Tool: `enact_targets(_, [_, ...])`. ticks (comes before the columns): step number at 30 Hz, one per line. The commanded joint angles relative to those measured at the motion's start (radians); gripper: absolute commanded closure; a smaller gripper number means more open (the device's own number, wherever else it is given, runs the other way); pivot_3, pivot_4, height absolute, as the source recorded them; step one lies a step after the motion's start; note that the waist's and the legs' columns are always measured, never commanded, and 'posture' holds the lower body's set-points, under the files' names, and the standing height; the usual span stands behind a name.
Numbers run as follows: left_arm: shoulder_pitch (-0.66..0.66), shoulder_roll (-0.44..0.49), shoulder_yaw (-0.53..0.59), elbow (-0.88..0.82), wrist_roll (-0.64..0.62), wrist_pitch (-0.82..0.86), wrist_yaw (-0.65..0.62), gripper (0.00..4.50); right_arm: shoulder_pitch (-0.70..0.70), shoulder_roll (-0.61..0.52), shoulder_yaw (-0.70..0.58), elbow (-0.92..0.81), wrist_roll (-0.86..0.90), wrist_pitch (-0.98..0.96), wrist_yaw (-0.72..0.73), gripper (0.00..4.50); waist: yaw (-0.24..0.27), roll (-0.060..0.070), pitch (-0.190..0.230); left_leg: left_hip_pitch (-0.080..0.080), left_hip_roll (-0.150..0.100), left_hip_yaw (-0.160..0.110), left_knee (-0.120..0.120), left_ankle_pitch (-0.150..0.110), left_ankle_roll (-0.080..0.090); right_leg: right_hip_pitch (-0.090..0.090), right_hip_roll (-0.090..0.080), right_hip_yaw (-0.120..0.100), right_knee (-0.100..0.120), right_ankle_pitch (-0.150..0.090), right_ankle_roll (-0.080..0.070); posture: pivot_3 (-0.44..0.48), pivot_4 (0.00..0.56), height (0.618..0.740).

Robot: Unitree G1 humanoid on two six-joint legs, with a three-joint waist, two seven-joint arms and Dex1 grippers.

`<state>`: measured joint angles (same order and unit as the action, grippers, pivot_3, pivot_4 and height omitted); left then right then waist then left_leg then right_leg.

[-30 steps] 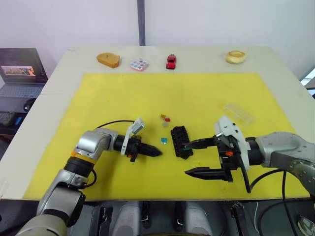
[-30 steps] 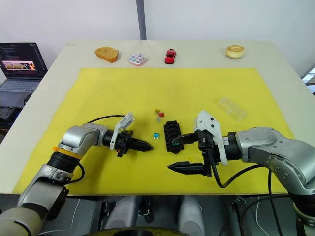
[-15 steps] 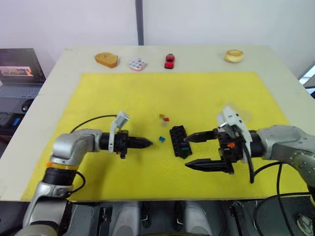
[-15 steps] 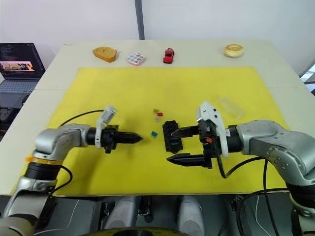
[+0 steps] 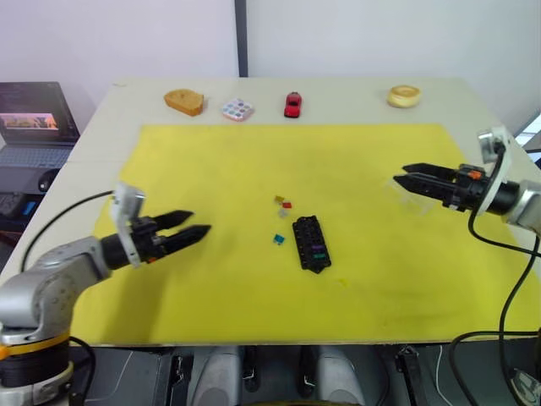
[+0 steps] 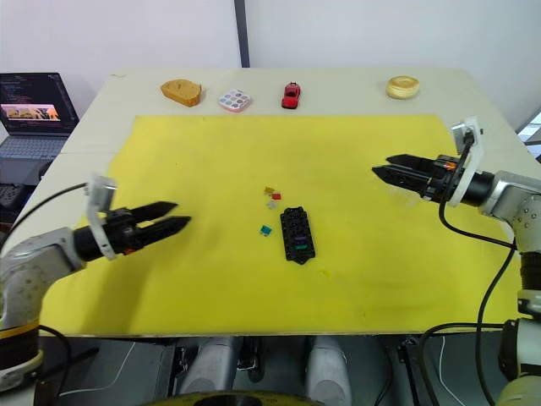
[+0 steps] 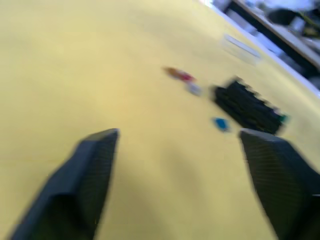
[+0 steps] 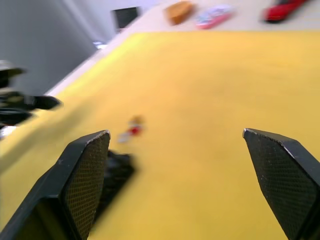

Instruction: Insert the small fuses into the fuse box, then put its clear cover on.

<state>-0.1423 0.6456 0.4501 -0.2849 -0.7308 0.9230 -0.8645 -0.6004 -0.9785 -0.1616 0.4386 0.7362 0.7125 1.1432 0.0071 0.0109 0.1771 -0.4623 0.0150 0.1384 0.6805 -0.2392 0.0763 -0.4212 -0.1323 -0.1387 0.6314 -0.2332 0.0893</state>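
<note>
Both your hands, left [image 6: 173, 218] and right [image 6: 382, 166], hang open and empty, well apart from the fuse box [image 6: 297, 234] mid-bench; loose fuses [image 6: 271, 198] just beside it could scatter under a clumsy pinch.

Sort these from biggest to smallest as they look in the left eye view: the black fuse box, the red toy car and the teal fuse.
1. fuse box, clearly the biggest
2. red toy car, smaller, though it sits farther from the camera
3. teal fuse, tiny
</note>
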Motion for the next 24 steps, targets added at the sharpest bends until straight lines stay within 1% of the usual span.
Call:
enact_targets(1, [0.010,0.034,0.057,0.017,-0.011,-0.051,0.006,0.03,-0.071,0.000,0.003,0.066,-0.069,-0.062,0.062,0.00,-0.001,0.000,0.000,0.000,0.000,0.000,0.000,0.000,0.000,0.000,0.000,0.000,0.000,0.000,0.000,0.000,0.150,0.740])
enact_targets(4, [-0.007,0.043,0.037,0.038,0.006,-0.085,0.021,0.03,-0.103,0.020,0.032,0.096,-0.122,-0.083,0.087,0.00,0.001,0.001,0.000,0.000,0.000,0.000,0.000,-0.001,-0.004,-0.001,-0.001,0.000,0.000,0.000,0.000,0.000,0.150,0.740])
enact_targets(7, [-0.029,0.046,-0.005,0.049,-0.009,-0.071,0.017,0.03,-0.090,0.034,0.036,0.048,-0.134,-0.063,0.101,0.00,0.007,0.001,0.000,0.000,0.000,0.000,0.000,-0.001,-0.004,-0.004,-0.001,0.000,-0.001,0.000,0.000,0.000,0.150,0.740])
enact_targets(12, [-0.071,0.045,-0.063,0.077,-0.020,-0.063,0.011,0.03,-0.048,0.039,0.032,-0.150,-0.105,0.028,0.089,0.00,0.003,0.001,0.000,-0.001,0.000,0.000,0.000,-0.001,-0.004,-0.002,-0.001,0.001,0.000,0.000,0.000,0.000,0.150,0.740])
enact_targets(17, [-0.130,0.036,-0.151,0.104,-0.032,-0.051,-0.033,0.03,-0.044,0.069,0.048,-0.416,-0.017,0.170,0.068,0.00,0.002,0.001,0.000,0.000,0.001,0.000,-0.001,-0.001,-0.005,-0.002,-0.001,0.001,0.001,0.000,0.000,0.000,0.150,0.740])
enact_targets(20, [-0.158,0.021,-0.224,0.112,-0.034,-0.042,-0.063,0.03,-0.030,0.070,0.077,-0.567,0.023,0.232,0.055,0.00,0.006,0.001,0.000,-0.001,0.001,0.000,-0.001,-0.001,-0.005,-0.004,-0.001,0.001,0.000,0.000,0.000,0.000,0.150,0.740])
enact_targets(24, [-0.194,-0.030,-0.351,0.150,0.004,-0.061,-0.088,0.03,0.012,0.075,0.097,-0.735,0.077,0.284,0.026,0.00,0.010,0.000,0.000,0.000,0.001,-0.001,-0.001,-0.001,-0.005,-0.005,-0.002,0.001,-0.001,0.000,0.000,0.000,0.150,0.740])
